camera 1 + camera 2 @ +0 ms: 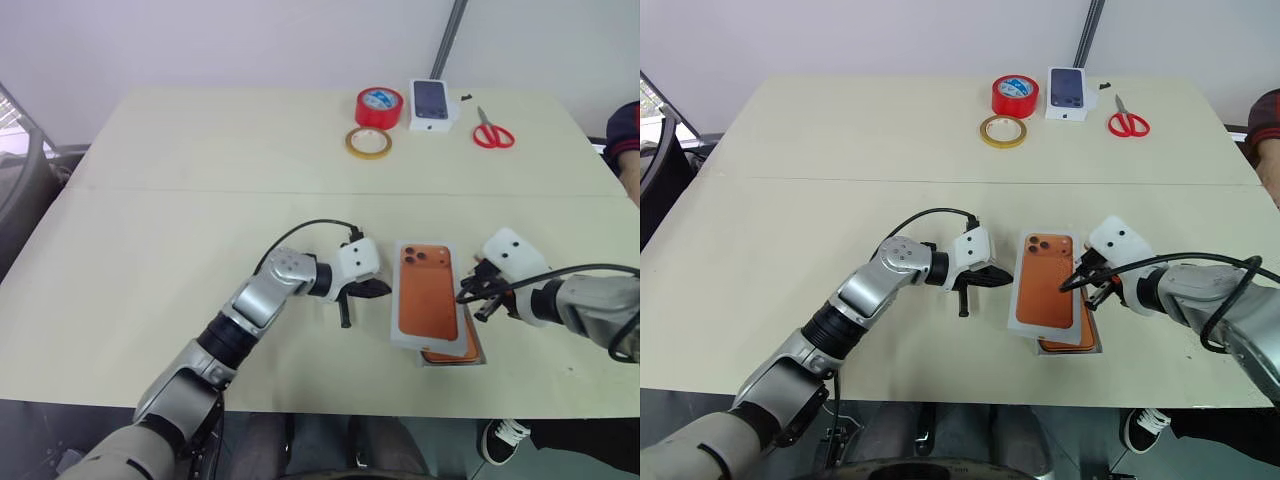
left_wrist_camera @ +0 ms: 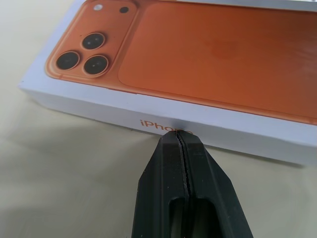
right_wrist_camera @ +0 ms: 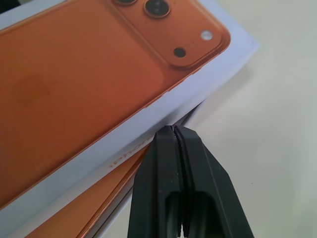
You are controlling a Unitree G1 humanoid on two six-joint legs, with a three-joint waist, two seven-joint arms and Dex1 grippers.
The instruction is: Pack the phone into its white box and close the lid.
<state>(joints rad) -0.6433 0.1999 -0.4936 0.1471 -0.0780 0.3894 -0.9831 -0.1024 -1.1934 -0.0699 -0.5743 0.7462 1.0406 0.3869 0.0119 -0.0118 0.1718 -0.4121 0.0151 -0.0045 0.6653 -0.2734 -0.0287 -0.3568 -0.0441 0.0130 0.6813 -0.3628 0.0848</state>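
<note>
The lid (image 1: 428, 295), white with an orange phone printed on top, lies skewed over the white box (image 1: 481, 352), whose rim shows at the near right corner. An orange strip of the phone (image 1: 452, 355) shows under the lid's near edge, and again in the right wrist view (image 3: 74, 218). My left gripper (image 1: 383, 289) is shut, its tip against the lid's left side wall (image 2: 163, 124). On the other side, my right gripper (image 1: 463, 295) is shut too, its tip (image 3: 172, 130) at the lid's right edge, holding nothing.
At the table's far side stand a red tape roll (image 1: 379, 106), a yellow tape ring (image 1: 368, 142), a small white box with a dark phone picture (image 1: 431, 104) and red scissors (image 1: 492, 131). A person's sleeve (image 1: 625, 135) shows at the right edge.
</note>
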